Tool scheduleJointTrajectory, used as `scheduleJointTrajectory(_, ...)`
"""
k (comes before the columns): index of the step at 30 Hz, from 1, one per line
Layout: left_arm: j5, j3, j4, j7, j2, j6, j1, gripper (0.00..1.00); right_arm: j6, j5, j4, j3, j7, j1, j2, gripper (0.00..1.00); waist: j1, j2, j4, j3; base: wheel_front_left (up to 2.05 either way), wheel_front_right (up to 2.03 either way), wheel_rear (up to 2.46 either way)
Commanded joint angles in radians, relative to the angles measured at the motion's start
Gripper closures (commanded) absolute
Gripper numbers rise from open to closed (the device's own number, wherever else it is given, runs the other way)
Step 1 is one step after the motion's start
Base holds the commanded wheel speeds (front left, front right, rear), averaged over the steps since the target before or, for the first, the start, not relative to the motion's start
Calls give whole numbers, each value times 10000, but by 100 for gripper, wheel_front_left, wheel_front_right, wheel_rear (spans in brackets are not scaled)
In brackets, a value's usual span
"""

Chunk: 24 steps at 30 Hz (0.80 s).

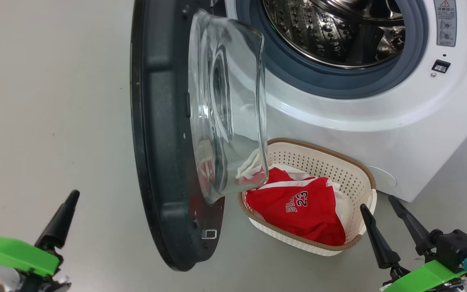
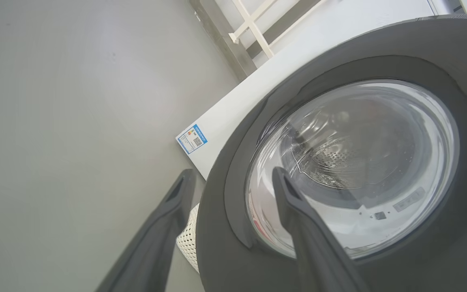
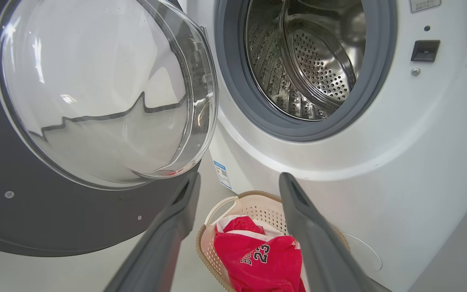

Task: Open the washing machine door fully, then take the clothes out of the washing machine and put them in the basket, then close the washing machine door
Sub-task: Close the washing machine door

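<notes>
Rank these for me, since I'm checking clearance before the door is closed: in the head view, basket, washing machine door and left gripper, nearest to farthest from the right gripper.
From the right gripper:
1. basket, just beside its fingers.
2. washing machine door, left of the basket, standing open.
3. left gripper, beyond the door, far left.

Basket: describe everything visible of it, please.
The basket is small, cream plastic, with perforated walls, a brown woven-look rim and a loop handle at one end. It stands upright on the floor by the washing machine's front, beside the open door. A bunched red jersey with white trim and "23" lies inside, filling most of it.
</notes>
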Motion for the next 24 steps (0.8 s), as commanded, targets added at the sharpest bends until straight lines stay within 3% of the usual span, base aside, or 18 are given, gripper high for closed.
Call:
scheduleJointTrajectory(1, 176, 296, -151, -246, 448, -67, -79, 0, 73, -29, -223, 188, -67, -55, -101, 0, 0, 0, -11, -10, 0, 0, 0)
scheduleJointTrajectory(11, 1212, -1158, 327, -3071, 682, -67, 182, 0, 73, -57, -269, 95, -67, -54, -68, 0, 0, 0, -47, 13, 0, 0, 0)
scheduleJointTrajectory(16, 1948, -1795, 643, -3903, 742, -67, 229, 0, 73, -73, -293, 51, -67, -15, -44, 0, 0, 0, -21, -20, 0, 0, 0)
scheduleJointTrajectory(19, 2984, -1592, 865, -4057, 658, -67, 147, 0, 73, -81, -314, 36, -67, -12, -39, 0, 0, 0, -8, -38, 0, 0, 0)
scheduleJointTrajectory(24, 6015, 369, 385, -4070, -321, -37, 259, 0, 73, -95, -359, -26, -67, 3, -27, 0, 0, 0, 27, -51, 0, 0, 0)
